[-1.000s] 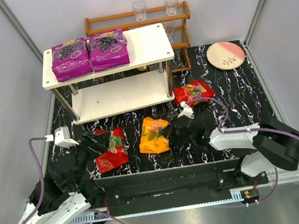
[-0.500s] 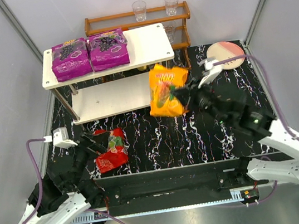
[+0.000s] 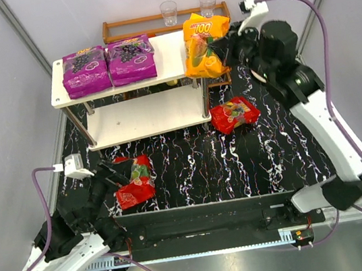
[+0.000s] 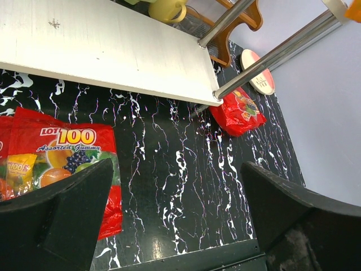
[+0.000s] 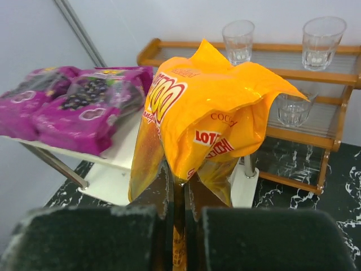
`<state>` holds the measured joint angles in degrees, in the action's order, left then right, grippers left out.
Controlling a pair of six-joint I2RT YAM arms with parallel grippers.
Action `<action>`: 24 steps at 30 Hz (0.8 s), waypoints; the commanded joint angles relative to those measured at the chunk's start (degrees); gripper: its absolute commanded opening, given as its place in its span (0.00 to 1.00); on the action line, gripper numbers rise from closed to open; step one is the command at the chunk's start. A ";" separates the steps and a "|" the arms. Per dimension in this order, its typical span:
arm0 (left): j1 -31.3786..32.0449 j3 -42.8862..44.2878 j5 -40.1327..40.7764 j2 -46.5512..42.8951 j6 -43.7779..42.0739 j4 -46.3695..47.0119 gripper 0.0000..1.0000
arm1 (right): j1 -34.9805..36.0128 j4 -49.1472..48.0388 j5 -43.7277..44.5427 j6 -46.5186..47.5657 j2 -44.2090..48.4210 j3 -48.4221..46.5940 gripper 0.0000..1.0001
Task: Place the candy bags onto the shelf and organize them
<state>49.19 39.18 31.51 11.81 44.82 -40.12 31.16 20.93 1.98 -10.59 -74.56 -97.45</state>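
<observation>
Pinching the orange candy bag tight by its right edge with the right fingers. Holding it upright in the air, long side up and down, by the right end of the shelf top board. Probably needs to go left and lie flat beside the two purple bags. Spread wide and holding nothing: the left fingers, well above the surface near a red bag.
</observation>
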 commanded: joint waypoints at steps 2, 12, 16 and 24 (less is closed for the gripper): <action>-0.15 2.39 0.05 1.19 -1.40 2.50 0.99 | -9.44 -4.14 -23.22 -6.45 -8.99 -13.81 0.00; -0.15 3.97 1.98 0.14 -1.49 -0.31 0.99 | -13.58 -9.59 -40.37 -17.18 -22.10 -23.22 0.00; -0.15 3.89 2.16 -0.39 -1.14 -0.75 0.99 | -14.54 -11.17 -43.02 -22.35 -27.11 -26.12 0.00; -0.06 4.50 1.72 -0.21 -1.31 -1.37 0.99 | -14.72 -13.02 -43.64 -24.65 -32.57 -25.33 0.00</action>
<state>49.19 40.93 32.25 11.99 44.40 -41.17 16.69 14.74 -39.29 -32.84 -107.37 -120.33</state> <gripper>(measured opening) 0.987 0.034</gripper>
